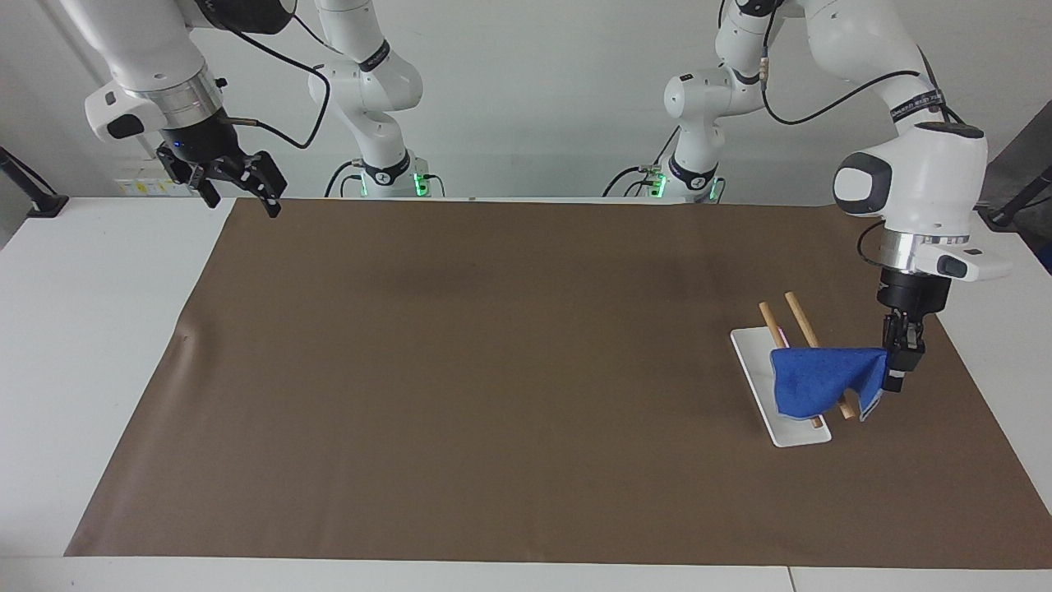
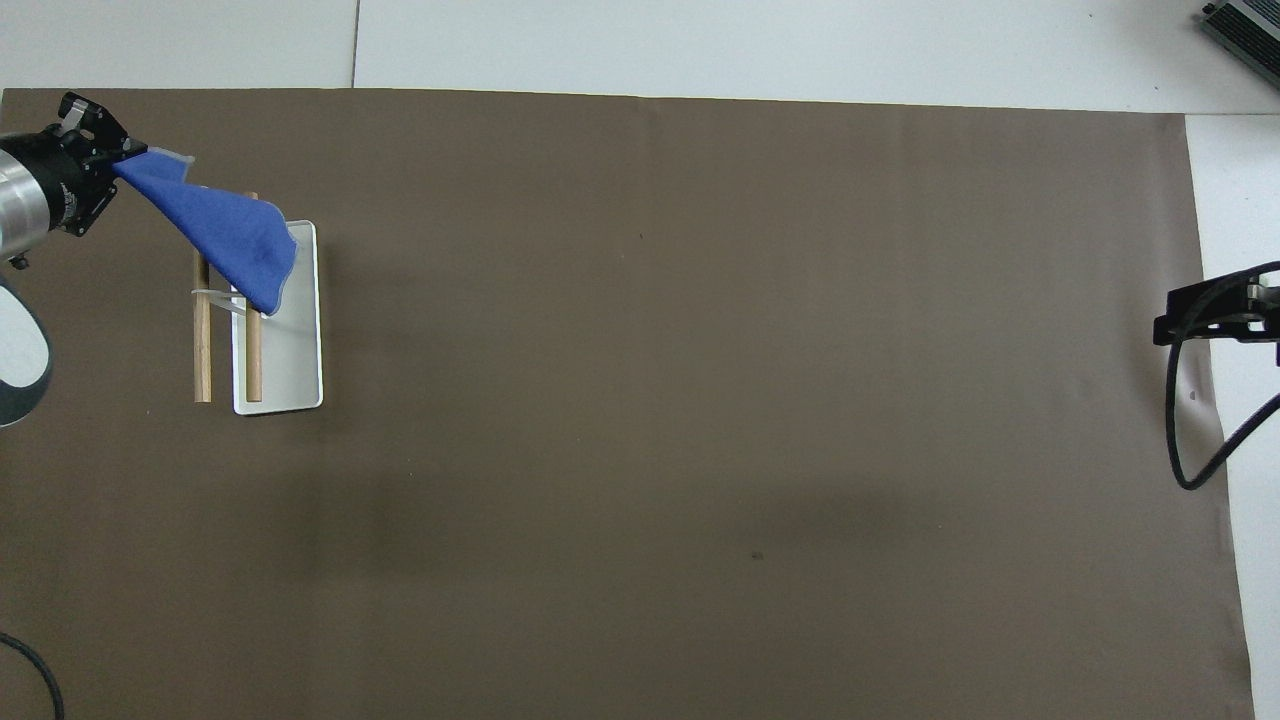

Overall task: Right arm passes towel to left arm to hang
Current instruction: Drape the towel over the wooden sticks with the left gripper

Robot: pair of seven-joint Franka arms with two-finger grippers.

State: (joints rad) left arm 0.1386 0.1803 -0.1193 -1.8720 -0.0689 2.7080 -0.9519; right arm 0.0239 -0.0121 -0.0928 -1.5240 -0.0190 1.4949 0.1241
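The blue towel lies draped across the two wooden rods of a small rack with a white base, at the rods' ends farthest from the robots. My left gripper is shut on one towel corner, raised beside the rack toward the left arm's end of the table. In the overhead view the towel stretches from the left gripper over the rods onto the base. My right gripper is open and empty, raised over the mat's side edge at the right arm's end, and waits.
A brown mat covers most of the white table. The right gripper and its black cable hang over the mat's edge in the overhead view.
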